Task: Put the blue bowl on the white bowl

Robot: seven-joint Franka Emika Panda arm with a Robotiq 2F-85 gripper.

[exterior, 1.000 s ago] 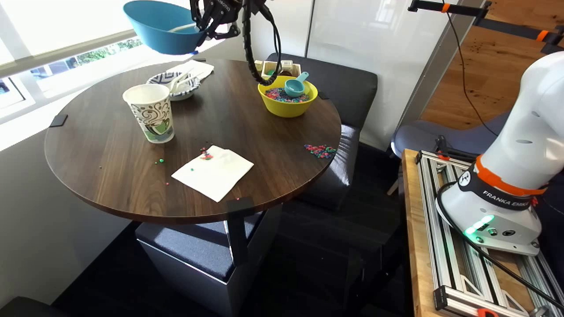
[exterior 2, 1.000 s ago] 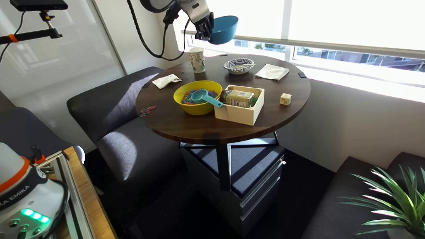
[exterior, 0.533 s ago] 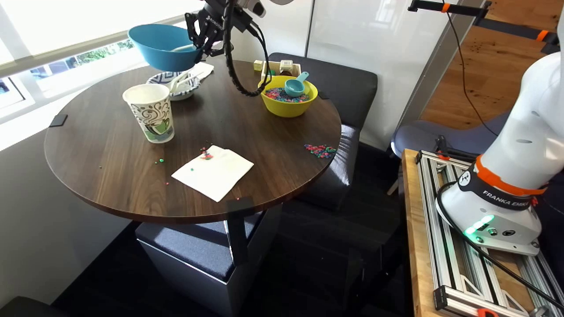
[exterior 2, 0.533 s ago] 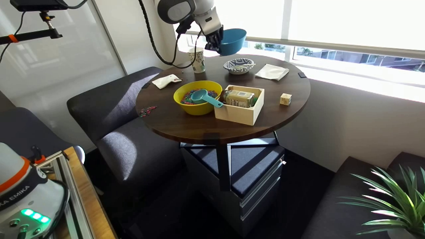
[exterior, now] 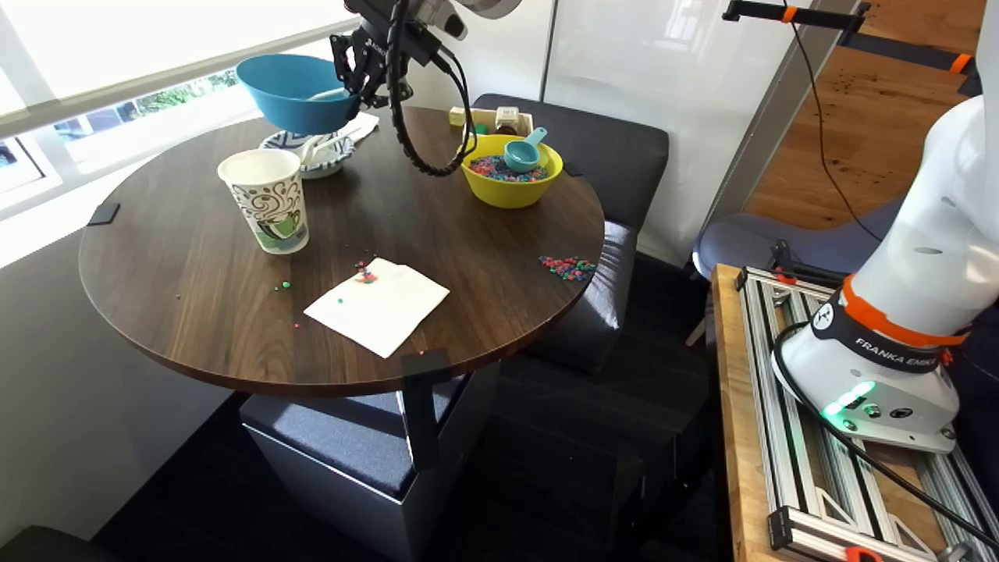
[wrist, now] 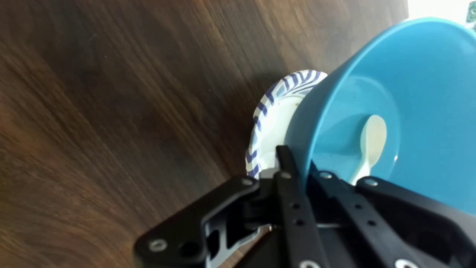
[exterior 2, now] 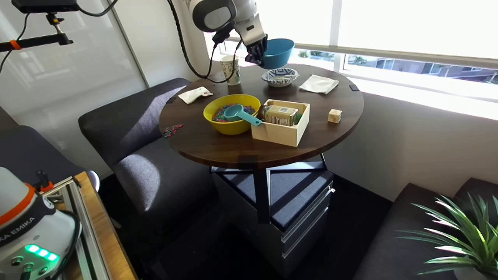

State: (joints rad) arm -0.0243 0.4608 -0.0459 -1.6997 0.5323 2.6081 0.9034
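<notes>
Half the task seems done: the round, glossy, plastic-looking light-blue bowl (exterior: 281, 101) is aloft, the black metal gripper (wrist: 299, 163) closed tight across its rim. That bowl hangs above the shallow, blue-patterned white paper bowl (wrist: 273, 123); lowering and letting go remain.

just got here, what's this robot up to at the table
The robot's claw is closed on the edge of the blue bowl, which hangs tilted in the air with a white spoon inside. Roughly below it, the patterned white bowl sits on the table, and the blue bowl is not yet set on it. A yellow bowl stands elsewhere on the table.
</notes>
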